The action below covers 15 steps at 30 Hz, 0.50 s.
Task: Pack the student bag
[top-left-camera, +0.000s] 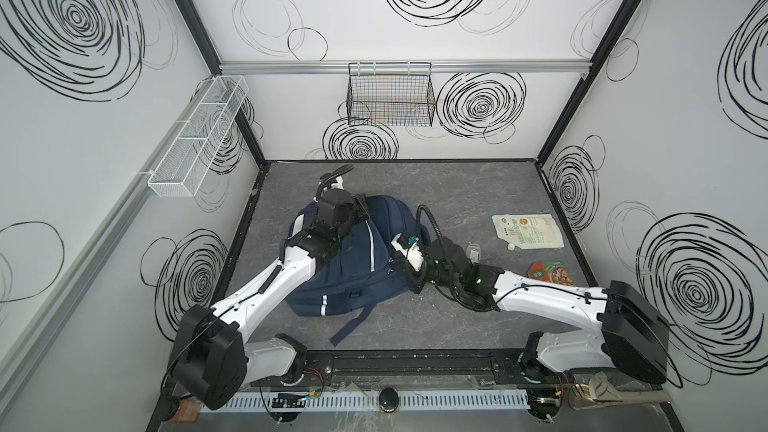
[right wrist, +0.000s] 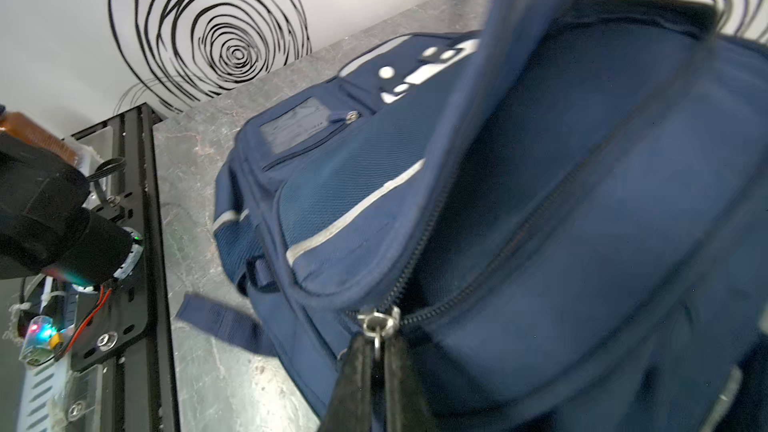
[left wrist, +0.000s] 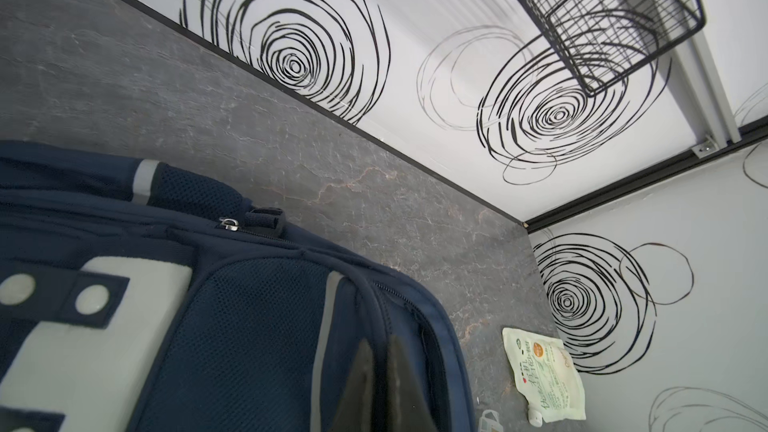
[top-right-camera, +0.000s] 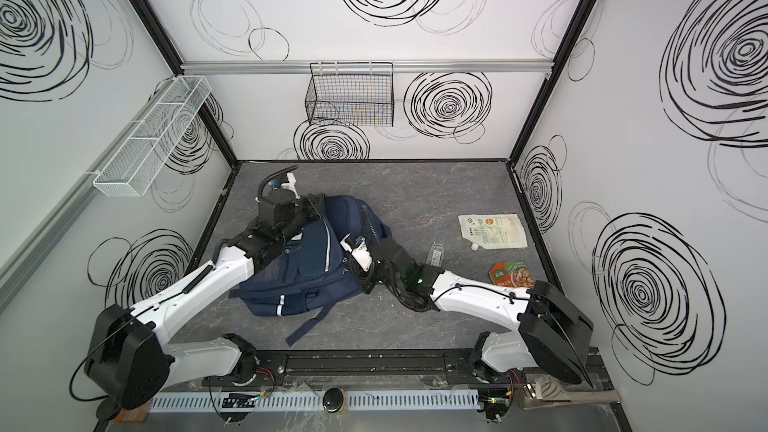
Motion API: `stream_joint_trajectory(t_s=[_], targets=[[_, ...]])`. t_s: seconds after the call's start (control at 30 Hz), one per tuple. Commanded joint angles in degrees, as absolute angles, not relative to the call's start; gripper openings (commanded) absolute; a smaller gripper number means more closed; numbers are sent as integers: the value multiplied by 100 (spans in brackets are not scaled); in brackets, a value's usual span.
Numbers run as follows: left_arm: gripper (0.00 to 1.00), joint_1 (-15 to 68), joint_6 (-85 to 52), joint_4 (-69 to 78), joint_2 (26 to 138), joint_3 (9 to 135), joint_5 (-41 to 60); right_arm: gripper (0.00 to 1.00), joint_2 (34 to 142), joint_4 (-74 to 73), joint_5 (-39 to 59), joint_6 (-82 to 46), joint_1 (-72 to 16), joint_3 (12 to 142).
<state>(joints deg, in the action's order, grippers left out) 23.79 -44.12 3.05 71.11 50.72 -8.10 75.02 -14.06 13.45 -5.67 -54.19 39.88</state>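
Observation:
The student bag [top-left-camera: 357,280] [top-right-camera: 307,284], navy with silver stripes and a white dotted patch, lies flat on the grey table left of centre in both top views. My left gripper [left wrist: 380,342] [top-left-camera: 360,209] is at the bag's far end, shut on a fold of navy fabric beside an open zipper. At the bag's right side my right gripper [right wrist: 377,340] [top-left-camera: 409,278] is shut on the silver zipper pull [right wrist: 378,322], with the zipper parted behind it. The bag's inside is hidden.
A white spouted pouch [top-left-camera: 528,230] [left wrist: 544,376], a red and green packet [top-left-camera: 550,274] and a small clear item [top-left-camera: 473,251] lie to the right of the bag. A black wire basket [top-left-camera: 390,95] hangs on the back wall, a white mesh basket [top-left-camera: 199,135] on the left wall.

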Motion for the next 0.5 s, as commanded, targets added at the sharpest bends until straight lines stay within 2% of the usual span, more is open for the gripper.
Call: stream_joint_trajectory(t_s=[0.0,0.17,0.47], targets=[[0,2047,-4359,1399,6929,5157,-1565,0,7199,-1579,1815,-420,-5397,3896],[0,2061,-4461,1896,7538,5547,-1934,0,7500,-1053,2013,-395,-5609,4429],[0,2330,-4770,2118,8279,6236,-2408,0,8458,-639,1494,-744,-6264,4865]])
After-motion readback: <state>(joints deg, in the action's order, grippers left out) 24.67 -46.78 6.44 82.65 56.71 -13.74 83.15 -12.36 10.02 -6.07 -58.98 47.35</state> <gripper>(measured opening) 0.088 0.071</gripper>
